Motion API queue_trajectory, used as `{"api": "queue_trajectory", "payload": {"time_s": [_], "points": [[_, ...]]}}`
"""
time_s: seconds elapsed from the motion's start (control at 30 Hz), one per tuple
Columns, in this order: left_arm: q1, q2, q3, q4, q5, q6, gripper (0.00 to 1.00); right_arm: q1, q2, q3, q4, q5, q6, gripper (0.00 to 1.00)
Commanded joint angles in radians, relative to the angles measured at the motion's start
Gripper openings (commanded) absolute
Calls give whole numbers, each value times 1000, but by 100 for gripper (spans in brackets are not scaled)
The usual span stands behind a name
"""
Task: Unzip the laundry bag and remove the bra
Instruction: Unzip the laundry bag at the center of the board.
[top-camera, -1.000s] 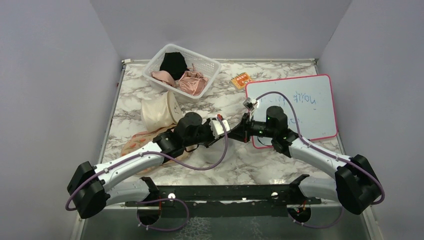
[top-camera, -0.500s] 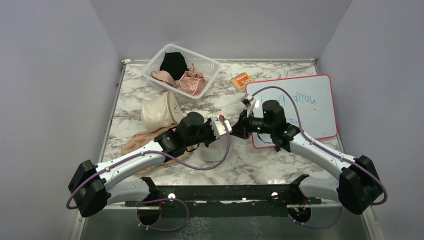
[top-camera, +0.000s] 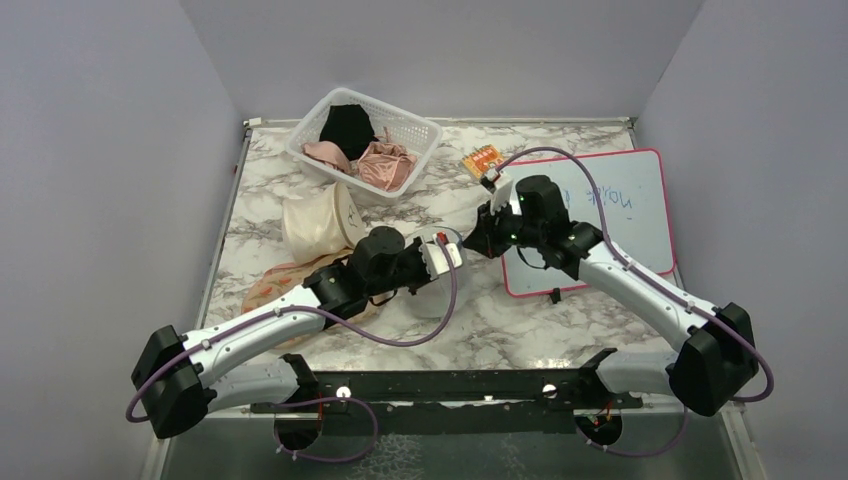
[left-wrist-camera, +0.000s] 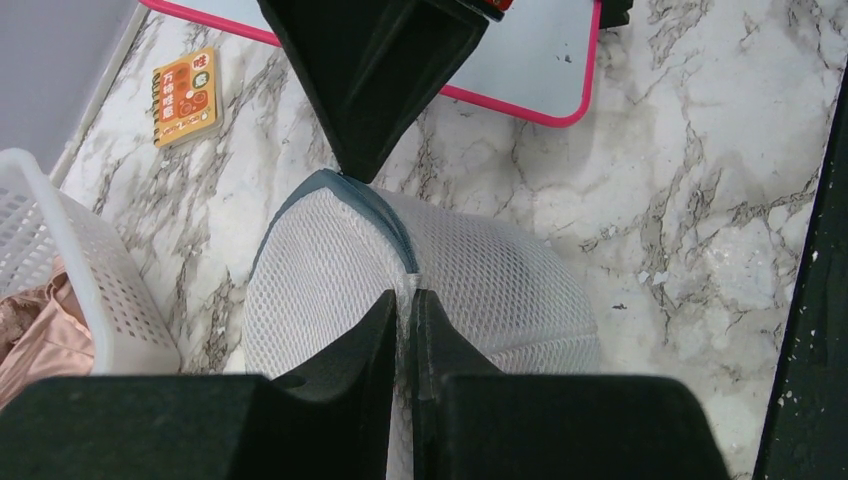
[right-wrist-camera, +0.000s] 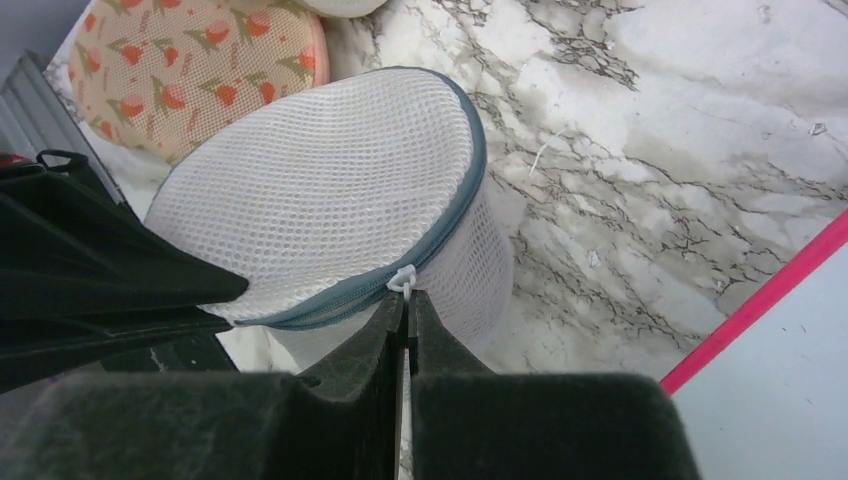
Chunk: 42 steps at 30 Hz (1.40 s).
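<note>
The laundry bag (top-camera: 430, 296) is a round white mesh drum with a grey-blue zip, lying tilted on the marble between the two arms. My left gripper (left-wrist-camera: 405, 296) is shut on a fold of the bag's mesh (left-wrist-camera: 500, 270) beside the zip band. My right gripper (right-wrist-camera: 405, 296) is shut on the small white zip pull (right-wrist-camera: 402, 279) at the rim of the lid (right-wrist-camera: 320, 190). From above, both grippers (top-camera: 455, 250) (top-camera: 472, 243) meet tip to tip over the bag. The zip looks closed along the stretch that shows. The bra is hidden.
A white basket (top-camera: 428, 128) with black and pink garments stands at the back. A cream cylindrical bag (top-camera: 315, 225) and a peach floral pouch (right-wrist-camera: 190, 60) lie left of the laundry bag. A pink-framed whiteboard (top-camera: 620, 215) and an orange card (top-camera: 483, 160) lie to the right.
My left gripper has shut on the bag's mesh. The right arm has shifted toward the far side with the zip pull pinched, and more of the bag now shows below the grippers.
</note>
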Motion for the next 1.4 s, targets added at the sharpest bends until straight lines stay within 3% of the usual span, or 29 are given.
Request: {"api": "queue_trajectory", "payload": {"time_s": [0.0, 0.07, 0.1, 0.37, 0.8, 0.87, 1.03, 1.37], "points": [[-15, -8, 7, -10, -21, 8, 0, -3, -6, 62, -81, -147, -99, 1], [-15, 2, 16, -18, -40, 3, 1, -3, -22, 48, -48, -303, -104, 1], [-15, 7, 21, -22, -49, -1, 6, -2, -28, 38, -30, -349, -99, 1], [-15, 43, 32, -28, -26, -37, 42, -1, -83, -50, 60, -315, -26, 1], [-13, 15, 35, -1, -33, -90, 55, 28, -79, -73, 124, -376, 28, 1], [-13, 2, 28, 5, -45, -89, 53, 33, -80, -72, 125, -376, 31, 1], [-13, -4, 33, 0, -59, -85, 33, 46, -87, -71, 127, -374, 25, 1], [-13, -7, 41, -46, -138, -27, 7, 48, -100, -67, 84, -287, 12, 1]]}}
